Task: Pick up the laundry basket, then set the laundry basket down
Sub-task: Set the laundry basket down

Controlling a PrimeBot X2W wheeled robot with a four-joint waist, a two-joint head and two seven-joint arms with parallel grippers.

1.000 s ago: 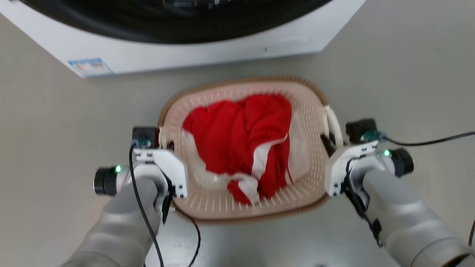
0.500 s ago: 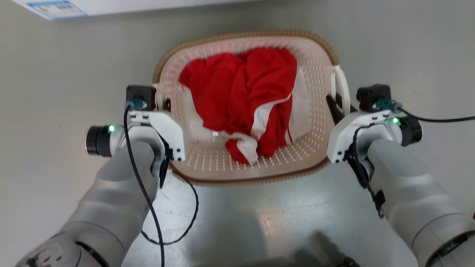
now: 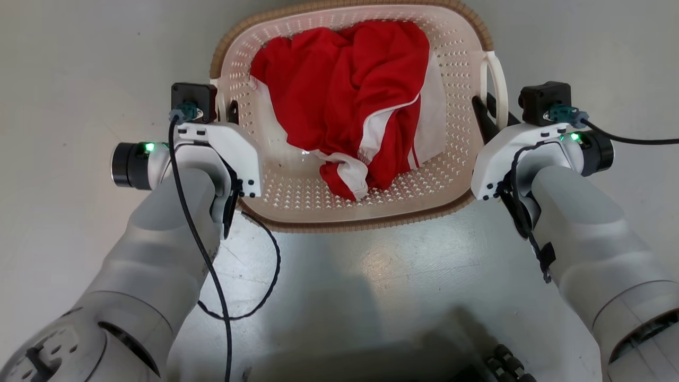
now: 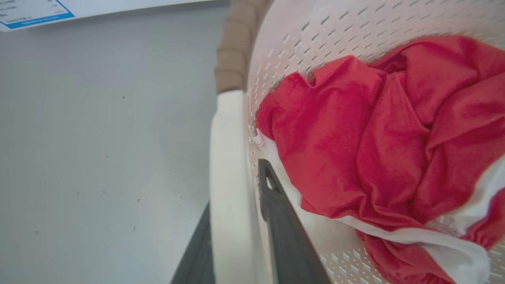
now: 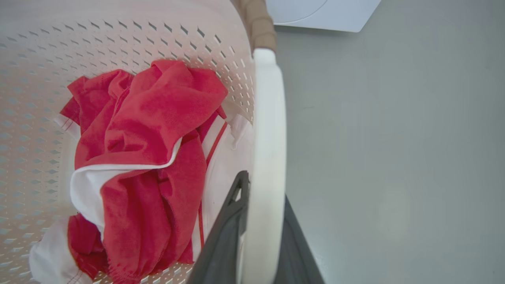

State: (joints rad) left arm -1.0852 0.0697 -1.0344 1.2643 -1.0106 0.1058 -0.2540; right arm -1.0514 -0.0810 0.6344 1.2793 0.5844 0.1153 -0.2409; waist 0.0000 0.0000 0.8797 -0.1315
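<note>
The laundry basket (image 3: 339,225) is cream-white and perforated with a brown rim, and holds a red and white garment (image 3: 345,90). It lies at the top middle of the head view, between my two arms. My left gripper (image 3: 229,112) is shut on the basket's left loop handle (image 4: 229,165), one dark finger (image 4: 282,232) inside the basket wall and one outside. My right gripper (image 3: 490,114) is shut on the right loop handle (image 5: 269,130), with its fingers (image 5: 232,221) on both sides of the loop. I cannot tell whether the basket touches the floor.
Grey floor (image 3: 63,63) surrounds the basket. A white washing machine corner (image 5: 327,15) and its blue-edged label (image 4: 31,12) stand beyond the basket. A black cable (image 3: 268,276) loops from my left arm over the floor. My dark base (image 3: 382,366) is at the bottom edge.
The head picture has shifted and the washing machine has left its top edge, so the camera has moved. The basket now looks larger and higher in the picture. Both grippers keep their hold on the handles.
</note>
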